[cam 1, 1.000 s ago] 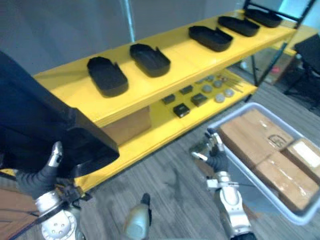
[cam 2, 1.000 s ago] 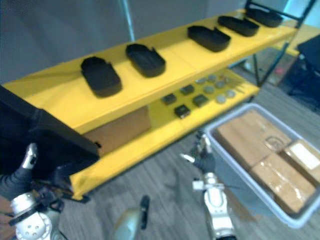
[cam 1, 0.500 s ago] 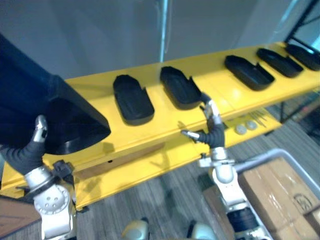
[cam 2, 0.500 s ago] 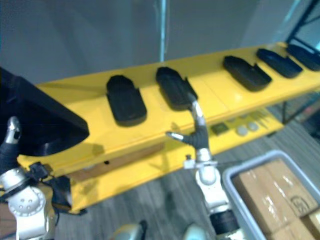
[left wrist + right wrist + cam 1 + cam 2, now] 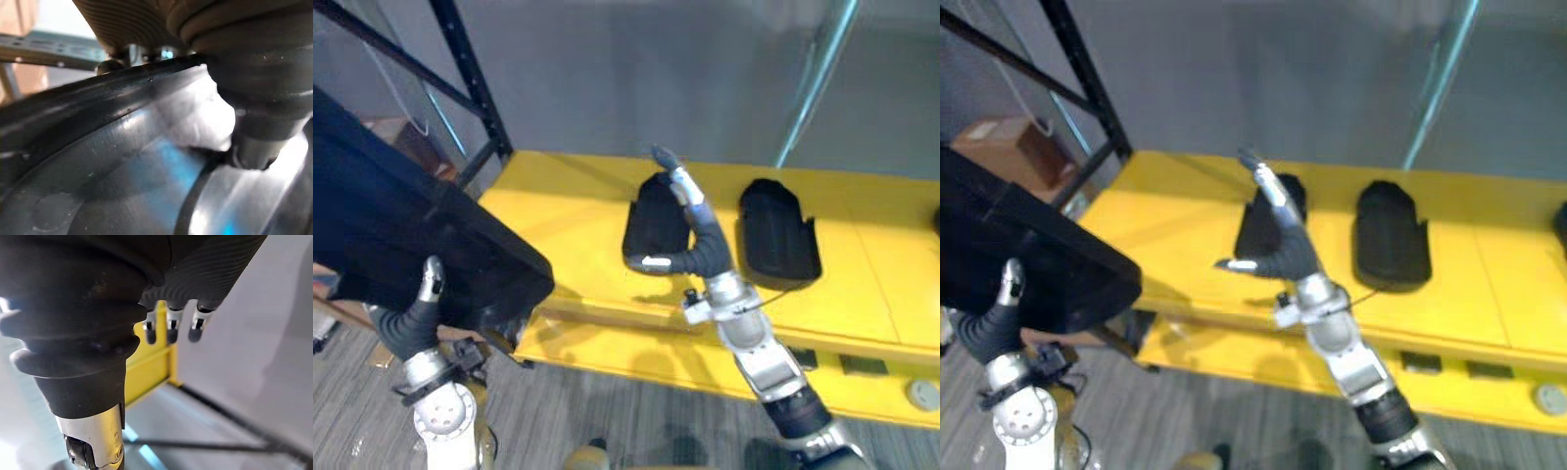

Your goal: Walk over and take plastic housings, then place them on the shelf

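In the left eye view the left hand [image 5: 417, 311] grips a black housing [image 5: 401, 240] by its rim, beside the bare end of the yellow shelf [image 5: 570, 211]. In the right wrist view the right hand [image 5: 169, 329] has straight fingers, holding nothing. The housing should go down level, clear of the shelved housings [image 5: 656, 223].

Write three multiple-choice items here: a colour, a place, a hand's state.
1. What colour is the shelf?
A. red
B. yellow
C. white

2. Where is the big black housing in the left hand?
A. flat on the shelf
B. inside a crate
C. raised at the robot's left

3. The right hand is:
A. open and empty
B. shut on a housing
C. a fist

1 B: its boards are yellow.
2 C: the left hand holds it up off the shelf.
3 A: its fingers are straight, holding nothing.
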Available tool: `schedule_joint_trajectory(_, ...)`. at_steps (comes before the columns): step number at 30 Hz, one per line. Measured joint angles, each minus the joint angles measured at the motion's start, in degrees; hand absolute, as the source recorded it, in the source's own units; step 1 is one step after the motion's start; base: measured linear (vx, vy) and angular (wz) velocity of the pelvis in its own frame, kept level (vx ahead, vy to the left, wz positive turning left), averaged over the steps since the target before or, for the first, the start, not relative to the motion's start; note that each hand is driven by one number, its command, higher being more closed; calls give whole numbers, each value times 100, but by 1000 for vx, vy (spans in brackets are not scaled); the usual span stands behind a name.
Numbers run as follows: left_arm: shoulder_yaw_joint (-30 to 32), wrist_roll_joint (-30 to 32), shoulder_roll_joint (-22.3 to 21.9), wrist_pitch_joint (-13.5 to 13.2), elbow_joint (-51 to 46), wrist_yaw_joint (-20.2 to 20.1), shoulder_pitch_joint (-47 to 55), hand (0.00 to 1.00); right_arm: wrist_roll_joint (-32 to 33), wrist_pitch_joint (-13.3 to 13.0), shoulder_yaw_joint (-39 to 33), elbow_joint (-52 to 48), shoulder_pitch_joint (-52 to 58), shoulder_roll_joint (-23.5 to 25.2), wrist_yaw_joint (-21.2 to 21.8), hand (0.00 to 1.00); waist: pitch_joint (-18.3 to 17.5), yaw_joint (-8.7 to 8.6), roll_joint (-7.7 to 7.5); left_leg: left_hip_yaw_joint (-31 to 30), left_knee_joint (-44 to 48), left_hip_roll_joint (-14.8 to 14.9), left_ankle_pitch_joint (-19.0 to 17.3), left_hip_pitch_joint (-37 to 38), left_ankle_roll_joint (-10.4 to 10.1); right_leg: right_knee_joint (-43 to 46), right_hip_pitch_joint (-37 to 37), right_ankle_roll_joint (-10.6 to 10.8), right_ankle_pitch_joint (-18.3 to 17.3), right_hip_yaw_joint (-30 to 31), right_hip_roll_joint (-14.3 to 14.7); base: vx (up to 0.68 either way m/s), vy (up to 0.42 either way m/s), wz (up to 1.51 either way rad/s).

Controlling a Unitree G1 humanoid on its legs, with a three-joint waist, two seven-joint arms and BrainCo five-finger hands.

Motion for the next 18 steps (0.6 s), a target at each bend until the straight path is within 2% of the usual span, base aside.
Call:
schedule_joint_trajectory(2,151,115,230,56,5,-86,20,100,8,83,-515,-91,345,22,-233,0,-12,-58,-20,122,-62,-5,1,89,2,0,-6,10,6,136,-19,20,34,-36)
schedule_joint_trajectory(4,555,140,622,131,155,-304,35,100,209,86,-1444,-175,872,116,-641,0,-27,-265,-20,382,-188,7,6,259,10,6,-47,22,14,375,-39,-1,33,-62)
schedule_joint_trajectory(6,889,148,1064,230,697,-493,7,100,321,81,-2309,-247,1324,148,-962,0,-73,-501,62,689,-300,30,7,389,12,13,-147,59,36,649,-45,-17,27,-71)
schedule_joint_trajectory(8,968,150,1583,503,1542,-706,-82,100,520,11,-3063,-245,1764,159,-1176,0,-173,-696,200,978,-405,40,11,485,20,28,-275,86,52,900,-45,-39,21,-63)
schedule_joint_trajectory(9,991,147,1694,597,1753,-783,-118,100,616,-35,-3233,-243,1875,166,-1204,0,-197,-770,233,1061,-432,44,11,489,20,34,-314,92,56,951,-45,-51,21,-61)
schedule_joint_trajectory(11,1055,129,2080,974,2426,-1048,-363,100,1005,-139,-3744,-16,2268,208,-1318,0,-216,-1012,288,1288,-456,59,10,512,21,27,-446,143,89,1178,-26,-56,12,-50)
schedule_joint_trajectory(14,1056,-38,2678,1392,3344,-1451,-820,100,1557,-208,-3976,750,2630,500,-1186,0,-214,-1158,293,1514,-470,106,10,518,21,40,-585,165,125,1374,24,-52,-7,-39)
schedule_joint_trajectory(17,958,-151,3250,1921,4234,-1851,-1338,100,1506,-198,-3796,1506,2885,657,-939,0,-214,-1229,355,1611,-535,95,17,518,27,45,-671,184,149,1482,26,-33,-1,-17)
schedule_joint_trajectory(18,871,-150,3397,2004,4455,-1916,-1457,100,1431,-194,-3729,1666,2899,659,-900,0,-208,-1226,370,1633,-548,89,32,517,36,59,-697,187,150,1499,22,-8,13,-9)
